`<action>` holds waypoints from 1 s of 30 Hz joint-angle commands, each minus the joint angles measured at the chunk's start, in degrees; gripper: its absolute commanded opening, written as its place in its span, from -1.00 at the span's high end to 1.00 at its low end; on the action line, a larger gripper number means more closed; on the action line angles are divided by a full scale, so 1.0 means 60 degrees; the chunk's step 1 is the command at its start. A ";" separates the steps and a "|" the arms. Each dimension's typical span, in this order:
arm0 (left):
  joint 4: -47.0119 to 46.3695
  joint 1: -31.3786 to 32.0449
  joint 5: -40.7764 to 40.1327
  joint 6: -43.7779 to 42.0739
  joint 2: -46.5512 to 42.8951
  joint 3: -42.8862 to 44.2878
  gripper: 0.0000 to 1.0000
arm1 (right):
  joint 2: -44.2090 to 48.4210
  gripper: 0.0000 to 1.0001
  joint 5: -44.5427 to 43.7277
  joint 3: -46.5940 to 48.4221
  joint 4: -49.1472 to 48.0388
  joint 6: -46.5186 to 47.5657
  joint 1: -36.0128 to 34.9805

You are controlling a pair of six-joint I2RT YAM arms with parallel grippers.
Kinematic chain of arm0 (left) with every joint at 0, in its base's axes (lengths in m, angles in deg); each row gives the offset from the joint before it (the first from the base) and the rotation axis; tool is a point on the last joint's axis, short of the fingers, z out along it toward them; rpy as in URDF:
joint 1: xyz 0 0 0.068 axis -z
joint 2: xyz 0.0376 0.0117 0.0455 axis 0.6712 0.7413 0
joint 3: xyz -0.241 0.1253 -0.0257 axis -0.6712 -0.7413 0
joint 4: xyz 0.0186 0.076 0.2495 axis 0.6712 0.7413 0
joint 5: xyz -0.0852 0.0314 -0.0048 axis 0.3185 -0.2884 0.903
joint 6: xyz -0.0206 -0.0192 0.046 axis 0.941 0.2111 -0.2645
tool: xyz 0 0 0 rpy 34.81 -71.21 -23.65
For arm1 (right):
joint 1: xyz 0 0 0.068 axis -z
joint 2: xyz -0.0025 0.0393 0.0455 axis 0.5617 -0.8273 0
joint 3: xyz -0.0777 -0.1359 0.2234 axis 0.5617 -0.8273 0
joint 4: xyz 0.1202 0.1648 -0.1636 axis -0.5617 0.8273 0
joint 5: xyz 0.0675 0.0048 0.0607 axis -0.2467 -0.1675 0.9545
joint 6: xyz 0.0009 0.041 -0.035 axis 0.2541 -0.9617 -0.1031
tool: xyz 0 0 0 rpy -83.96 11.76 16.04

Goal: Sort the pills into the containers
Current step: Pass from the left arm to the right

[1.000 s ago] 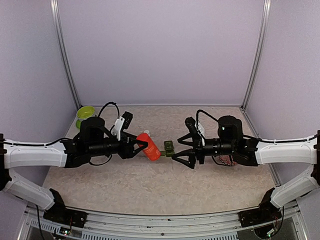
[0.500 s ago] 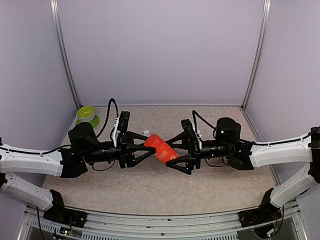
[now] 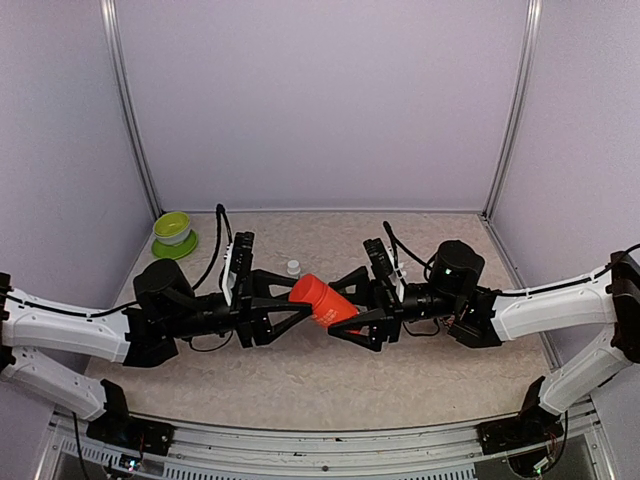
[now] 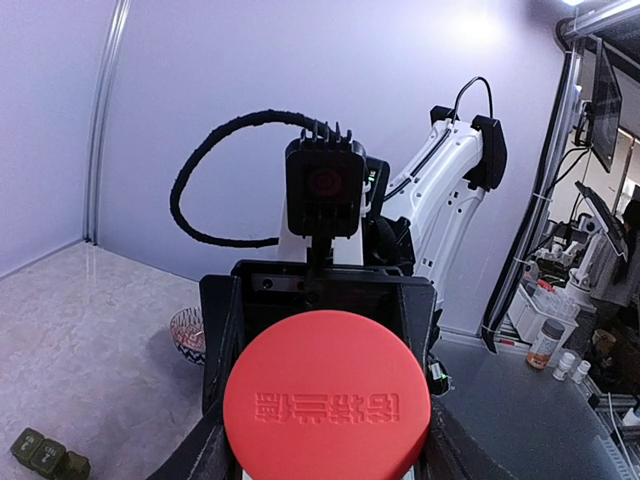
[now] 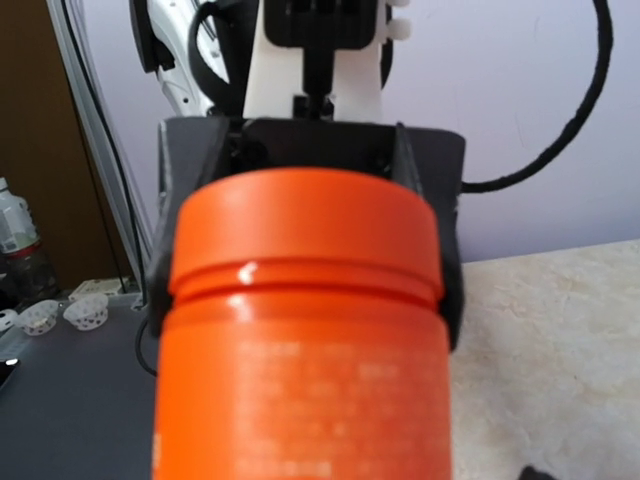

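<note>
Left jaws clamp the cap (image 4: 327, 395) of the orange bottle (image 3: 322, 300), embossed writing illegible; right jaws straddle it, wide.

Pale lilac walls (image 3: 320, 100) close us in on three sides, joined at the back corners by slim aluminium posts (image 3: 130, 110). Our counter (image 3: 300, 380) is beige and marbled, with a metal rail (image 3: 320, 445) along its near edge. Past the enclosure we glimpse a dark desk (image 4: 520, 400) and a monitor (image 4: 607, 90); bright glare (image 4: 480, 25) sits high on the wall.

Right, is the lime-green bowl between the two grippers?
No, the orange bottle is between them; the lime-green bowl sits far left on the table.
</note>
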 commanded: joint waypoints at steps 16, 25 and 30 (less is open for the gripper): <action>-0.1172 0.0076 -0.0247 -0.0035 0.0025 -0.0097 0.12 | -0.0325 -0.18 0.0344 -0.0004 -0.0447 -0.0307 -0.0079; -0.1078 0.0091 -0.0500 0.0124 0.0245 -0.0036 0.01 | -0.0196 0.33 0.0211 -0.0053 -0.0381 -0.0249 -0.0088; -0.0280 0.0105 -0.1763 0.0763 0.0286 0.0199 -0.08 | 0.0226 0.41 -0.1181 -0.0196 0.0463 0.0391 -0.0080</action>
